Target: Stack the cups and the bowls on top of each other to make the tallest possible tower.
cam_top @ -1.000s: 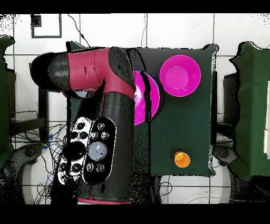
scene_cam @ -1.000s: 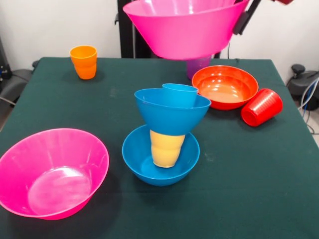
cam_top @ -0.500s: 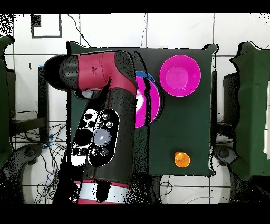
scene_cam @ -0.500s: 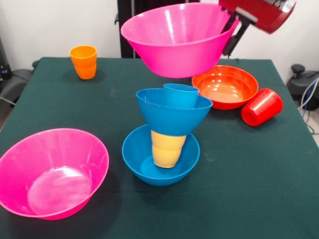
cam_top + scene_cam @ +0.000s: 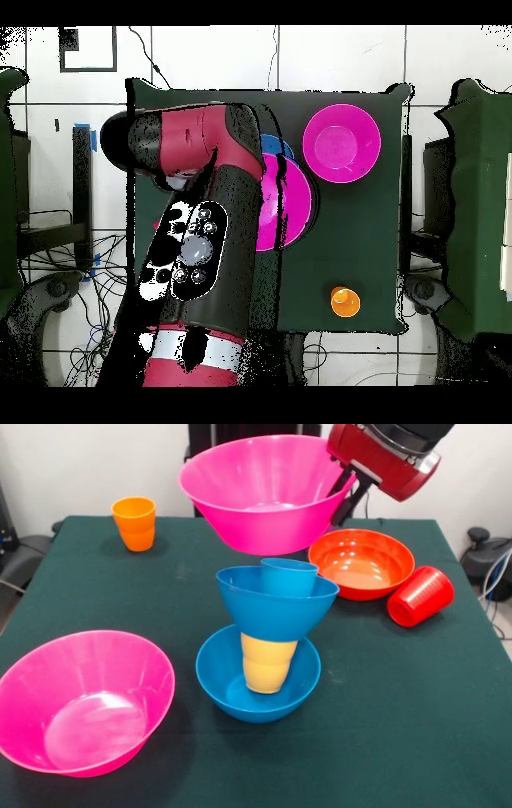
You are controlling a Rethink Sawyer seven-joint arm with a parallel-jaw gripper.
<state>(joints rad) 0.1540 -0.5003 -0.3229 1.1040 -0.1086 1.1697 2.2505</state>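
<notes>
Stacked near the middle of the dark green table [image 5: 96, 584], the tower [image 5: 270, 640] has 4 pieces: a glossy blue plastic bowl [image 5: 258, 676] on the cloth, a yellow plastic cup [image 5: 267, 662] standing in it, a second blue bowl [image 5: 276, 602] resting on that cup, and a light blue cup [image 5: 289, 576] sitting inside the upper bowl, off toward its right side in the front view. Just above it, apart from the light blue cup's rim, hangs a large glossy pink bowl [image 5: 262, 492], held nearly level with its right rim gripped by the gripper [image 5: 346, 492] of the red and black arm [image 5: 382, 452]; the gripper is clamped on that rim. In the overhead view the arm [image 5: 190, 210] covers most of the stack, with the held pink bowl [image 5: 280, 200] showing beside it. A second large pink bowl [image 5: 84, 700] sits upright at the front left corner. A shallow orange-red bowl [image 5: 362, 564] stands behind and right of the tower, and a red cup [image 5: 420, 596] lies on its side just beside it. An orange cup [image 5: 134, 523] stands upright at the far left, well apart from everything else.
</notes>
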